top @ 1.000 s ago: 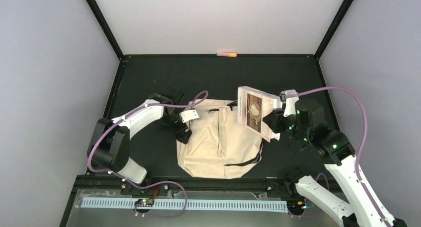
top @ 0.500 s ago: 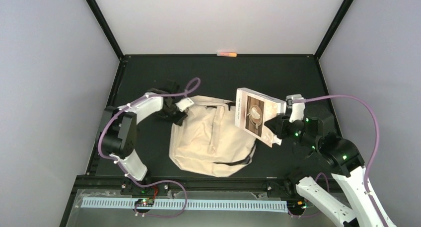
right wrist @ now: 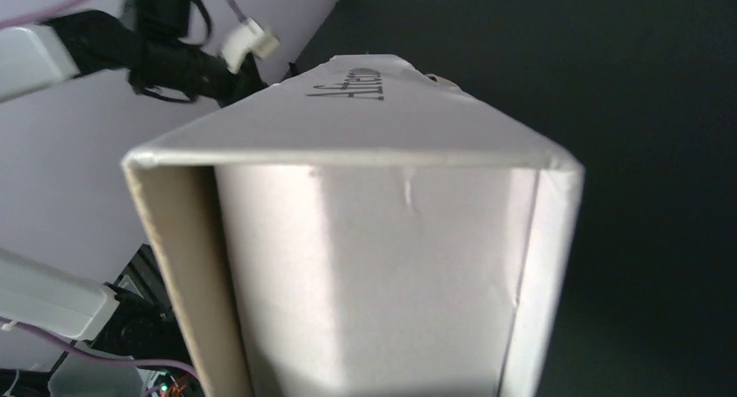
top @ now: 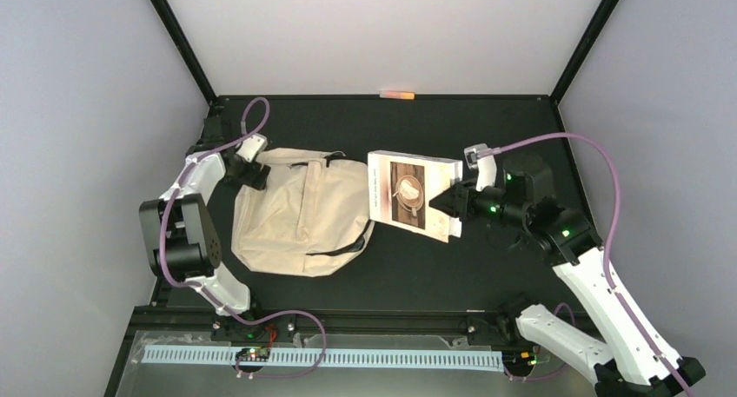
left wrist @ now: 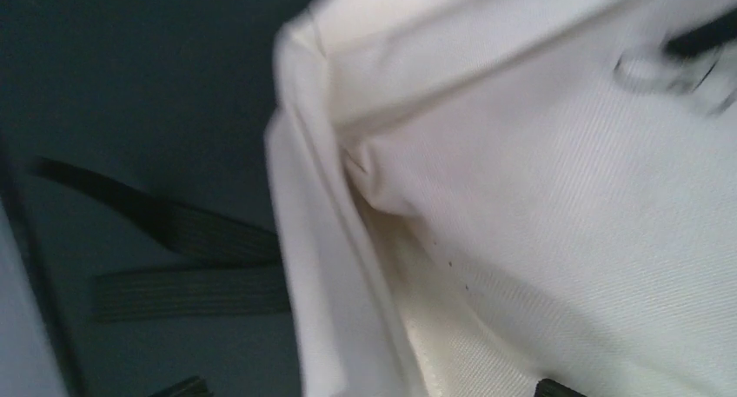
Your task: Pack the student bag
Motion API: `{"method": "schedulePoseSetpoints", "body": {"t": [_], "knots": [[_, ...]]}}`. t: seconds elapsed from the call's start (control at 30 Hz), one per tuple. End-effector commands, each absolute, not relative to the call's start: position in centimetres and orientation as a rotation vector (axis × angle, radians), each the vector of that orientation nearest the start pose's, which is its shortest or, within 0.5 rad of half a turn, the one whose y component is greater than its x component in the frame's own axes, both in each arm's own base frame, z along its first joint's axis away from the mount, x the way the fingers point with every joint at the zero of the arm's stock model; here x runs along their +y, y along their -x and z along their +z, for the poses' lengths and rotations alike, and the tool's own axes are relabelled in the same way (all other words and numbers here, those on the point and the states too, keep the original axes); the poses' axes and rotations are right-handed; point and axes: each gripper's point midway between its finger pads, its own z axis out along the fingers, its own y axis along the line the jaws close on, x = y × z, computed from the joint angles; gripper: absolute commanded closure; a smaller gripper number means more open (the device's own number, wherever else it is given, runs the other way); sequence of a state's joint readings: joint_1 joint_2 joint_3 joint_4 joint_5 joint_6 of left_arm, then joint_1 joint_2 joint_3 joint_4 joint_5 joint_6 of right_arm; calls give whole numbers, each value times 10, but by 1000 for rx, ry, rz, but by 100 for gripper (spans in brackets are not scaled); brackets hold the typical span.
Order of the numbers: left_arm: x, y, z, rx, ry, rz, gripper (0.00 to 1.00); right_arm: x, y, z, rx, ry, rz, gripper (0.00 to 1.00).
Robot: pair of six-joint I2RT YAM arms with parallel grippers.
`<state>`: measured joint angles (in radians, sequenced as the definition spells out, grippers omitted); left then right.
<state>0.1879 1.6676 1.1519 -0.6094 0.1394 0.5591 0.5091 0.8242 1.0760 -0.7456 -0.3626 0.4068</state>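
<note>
The student bag (top: 300, 219), a cream fabric backpack with black straps, lies flat on the left half of the black table. My left gripper (top: 254, 175) is at the bag's far left corner. In the left wrist view the cream fabric (left wrist: 539, 197) fills the right two-thirds of the frame, and my left gripper (left wrist: 372, 388) has its two dark fingertips (left wrist: 556, 388) wide apart, open, with a fold of the bag between them. My right gripper (top: 450, 201) is shut on the right edge of a white book (top: 404, 193), held above the table just right of the bag. The book (right wrist: 382, 267) hides the right fingers.
A small orange-pink object (top: 398, 94) lies at the table's far edge. Black straps (left wrist: 174, 232) trail on the table beside the bag. The left gripper is near the table's left wall (top: 204, 132).
The bag has slid left and slightly away along with the left gripper. The right arm has carried the book left, keeping it beside the bag.
</note>
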Motion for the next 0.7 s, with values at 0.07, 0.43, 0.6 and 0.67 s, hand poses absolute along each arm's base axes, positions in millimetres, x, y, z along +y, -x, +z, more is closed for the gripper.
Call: {"method": "schedulePoseSetpoints", "body": {"t": [0.07,0.43,0.6,0.67], "knots": [[38,-422,234,2237,-392,246,1,176,-226,305,2110,274,836,74],[-264,-285,206,2047,-1274,-297,10,120,-250,242,2152,-18,742,74],[-295,-303,160,2160,-1328,-100,2,113,-248,221,2197,-23,677,73],[-298,-321,130,2235,-1332,17,1,112,-248,219,2193,-19,669,73]]}}
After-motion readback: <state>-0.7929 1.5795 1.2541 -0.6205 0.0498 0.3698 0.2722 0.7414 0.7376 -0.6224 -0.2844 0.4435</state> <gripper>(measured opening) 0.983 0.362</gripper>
